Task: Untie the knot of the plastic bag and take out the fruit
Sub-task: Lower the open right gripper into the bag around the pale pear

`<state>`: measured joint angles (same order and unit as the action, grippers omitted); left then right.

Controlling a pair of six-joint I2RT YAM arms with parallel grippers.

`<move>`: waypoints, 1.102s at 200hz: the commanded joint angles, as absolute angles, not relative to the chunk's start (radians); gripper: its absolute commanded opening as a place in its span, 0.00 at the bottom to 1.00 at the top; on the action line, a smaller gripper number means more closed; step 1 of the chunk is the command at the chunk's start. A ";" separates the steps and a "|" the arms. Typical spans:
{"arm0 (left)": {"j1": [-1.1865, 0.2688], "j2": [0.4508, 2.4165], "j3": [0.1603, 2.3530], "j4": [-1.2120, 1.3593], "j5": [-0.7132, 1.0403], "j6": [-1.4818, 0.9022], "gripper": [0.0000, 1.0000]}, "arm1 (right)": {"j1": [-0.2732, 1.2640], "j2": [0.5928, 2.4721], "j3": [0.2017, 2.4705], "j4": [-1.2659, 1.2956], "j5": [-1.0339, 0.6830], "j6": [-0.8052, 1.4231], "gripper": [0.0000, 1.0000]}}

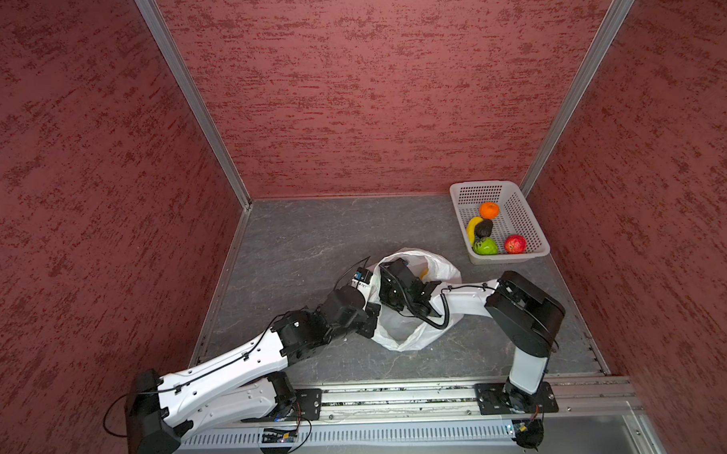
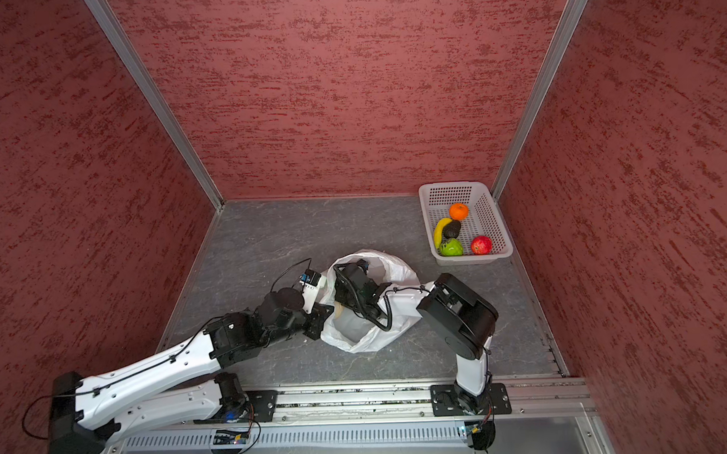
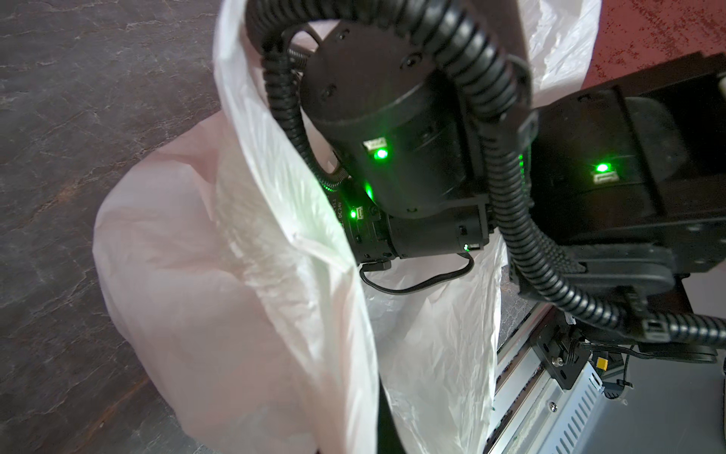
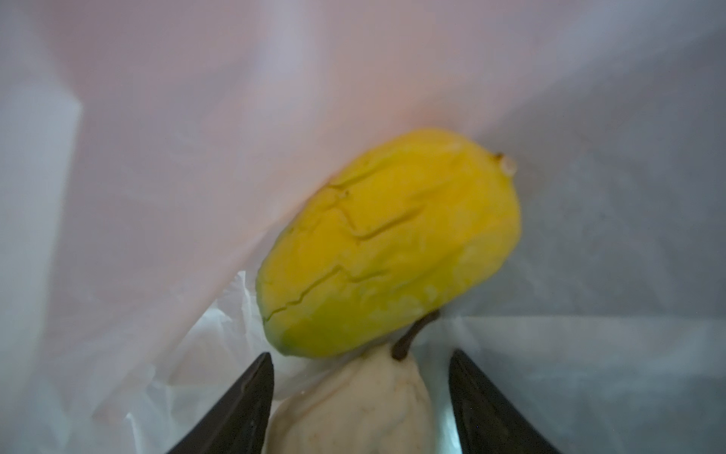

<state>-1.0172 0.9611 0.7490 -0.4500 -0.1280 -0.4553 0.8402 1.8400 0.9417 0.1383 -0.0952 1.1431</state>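
Emptying stage: plastic bag (image 1: 415,334) lies with its mouth open, no knot visible. Right gripper (image 4: 361,353): inside the bag, jaws parted, straddling a pale fruit (image 4: 353,408), nothing clamped yet. Yellow mango (image 4: 393,243): just beyond the jaw tips, touching the pale fruit. Left gripper (image 1: 372,315): closed, apparently pinching the bag rim beside the right wrist. Basket (image 1: 532,226): well apart, five fruits (image 1: 484,229) inside. Next, likely: close squarely on the pale fruit and lift it clear without snagging film.
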 commanded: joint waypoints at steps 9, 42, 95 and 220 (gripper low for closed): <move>-1.012 0.965 0.744 -0.453 -0.118 -0.446 0.00 | 0.835 1.833 0.968 0.112 -0.130 1.132 0.60; -1.009 0.971 0.746 -0.456 -0.117 -0.447 0.00 | 0.834 1.813 0.959 0.110 -0.115 1.122 0.45; -1.010 0.967 0.738 -0.461 -0.121 -0.450 0.00 | 0.831 1.715 0.937 0.070 -0.078 1.095 0.36; -1.007 0.953 0.727 -0.462 -0.123 -0.453 0.00 | 0.824 1.659 0.923 -0.083 -0.066 1.001 0.58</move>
<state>-1.0130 0.9638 0.7364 -0.4557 -0.1284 -0.4557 0.8253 1.6104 0.8742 -0.0551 -0.0666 1.0382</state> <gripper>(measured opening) 0.050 0.542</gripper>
